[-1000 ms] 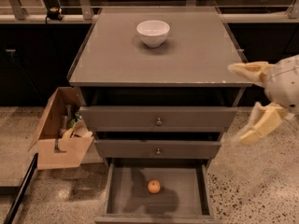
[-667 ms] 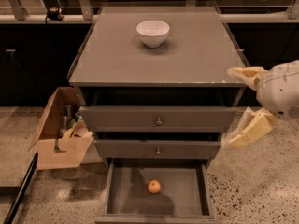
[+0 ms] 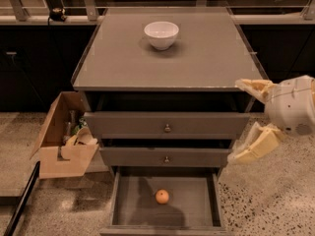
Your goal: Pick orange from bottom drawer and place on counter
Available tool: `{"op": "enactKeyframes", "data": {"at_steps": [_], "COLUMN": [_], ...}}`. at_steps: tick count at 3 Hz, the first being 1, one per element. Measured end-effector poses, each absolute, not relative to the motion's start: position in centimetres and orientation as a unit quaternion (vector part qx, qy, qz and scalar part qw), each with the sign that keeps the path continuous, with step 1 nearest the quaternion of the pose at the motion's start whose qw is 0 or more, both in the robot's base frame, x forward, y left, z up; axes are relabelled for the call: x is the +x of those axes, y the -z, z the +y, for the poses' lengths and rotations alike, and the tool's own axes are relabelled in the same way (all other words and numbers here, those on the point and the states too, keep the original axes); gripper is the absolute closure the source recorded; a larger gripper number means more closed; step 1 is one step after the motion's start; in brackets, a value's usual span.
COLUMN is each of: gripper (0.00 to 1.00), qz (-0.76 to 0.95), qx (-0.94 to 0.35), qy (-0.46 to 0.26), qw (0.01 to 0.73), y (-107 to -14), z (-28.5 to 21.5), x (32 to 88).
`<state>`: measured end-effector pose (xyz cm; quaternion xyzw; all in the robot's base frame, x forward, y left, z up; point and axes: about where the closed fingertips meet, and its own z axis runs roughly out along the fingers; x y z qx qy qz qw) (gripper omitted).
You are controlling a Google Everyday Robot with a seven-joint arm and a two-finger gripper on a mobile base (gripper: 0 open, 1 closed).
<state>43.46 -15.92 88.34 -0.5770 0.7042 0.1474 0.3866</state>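
Observation:
The orange (image 3: 162, 196) lies on the floor of the open bottom drawer (image 3: 202, 203), near its middle. The counter (image 3: 118, 58) is the flat grey-brown top of the cabinet. My gripper (image 3: 242, 121) hangs at the right of the cabinet, level with the upper two drawers, well above and to the right of the orange. Its two cream fingers (image 3: 252, 146) are spread wide apart and hold nothing.
A white bowl (image 3: 161, 34) stands on the counter toward the back. The two upper drawers (image 3: 167, 125) are closed. An open cardboard box (image 3: 66, 136) with items sits on the floor left of the cabinet. A dark rail (image 3: 19, 200) runs at lower left.
My gripper has moved slightly left and down toward the cabinet's right side. The orange, the drawer and the bowl have not moved.

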Motion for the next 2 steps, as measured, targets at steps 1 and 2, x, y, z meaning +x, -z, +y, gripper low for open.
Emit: {"op": "enactKeyframes", "data": {"at_steps": [1, 2], "gripper": [0.0, 0.0], "qz": [0.714, 0.726], "qx": [-0.558, -0.541], "qy": [-0.166, -0.176], "qw": [0.389, 0.386], "y": [-83.3, -79.6], "z": [-16.3, -16.2], "x": [43.2, 43.2]}}
